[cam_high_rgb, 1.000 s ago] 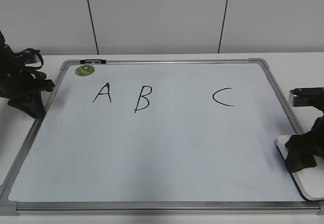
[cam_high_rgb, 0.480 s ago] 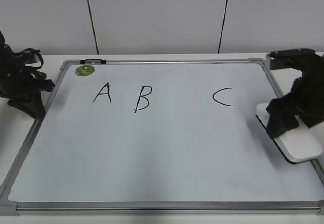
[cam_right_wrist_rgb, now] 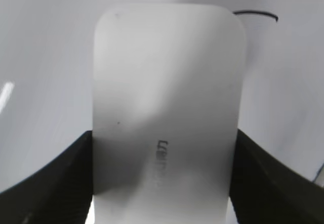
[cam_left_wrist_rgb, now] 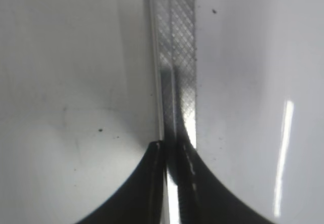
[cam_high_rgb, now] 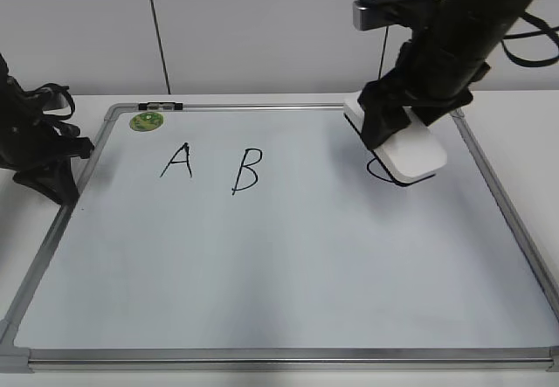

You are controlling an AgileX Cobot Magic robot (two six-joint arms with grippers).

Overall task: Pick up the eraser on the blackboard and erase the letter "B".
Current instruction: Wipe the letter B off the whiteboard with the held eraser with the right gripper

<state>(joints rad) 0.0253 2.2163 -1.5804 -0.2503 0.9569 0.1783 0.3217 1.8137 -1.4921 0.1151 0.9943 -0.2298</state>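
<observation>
The blackboard (cam_high_rgb: pixel 288 352) is a white board in a silver frame, with black letters on it. The letter "B" (cam_high_rgb: pixel 245 170) sits left of centre, next to an "A" (cam_high_rgb: pixel 177 162). My right gripper (cam_high_rgb: pixel 386 118) is shut on the white eraser (cam_high_rgb: pixel 409 149) and holds it in the air over the "C" (cam_high_rgb: pixel 377 174), which is mostly hidden. In the right wrist view the eraser (cam_right_wrist_rgb: pixel 167 107) fills the space between the jaws of the right gripper (cam_right_wrist_rgb: pixel 164 176), and a stroke of the "C" (cam_right_wrist_rgb: pixel 258 14) shows past it. My left gripper (cam_high_rgb: pixel 54 176) rests shut at the board's left frame (cam_left_wrist_rgb: pixel 177 57).
A small round green magnet (cam_high_rgb: pixel 147 121) and a black clip (cam_high_rgb: pixel 162 106) sit at the board's top left corner. The right arm (cam_high_rgb: pixel 463 29) reaches in from the upper right. A white panelled wall stands behind the table.
My right gripper has carried the eraser from the board's lower right edge up and to the left, to above the "C". The left arm has not moved.
</observation>
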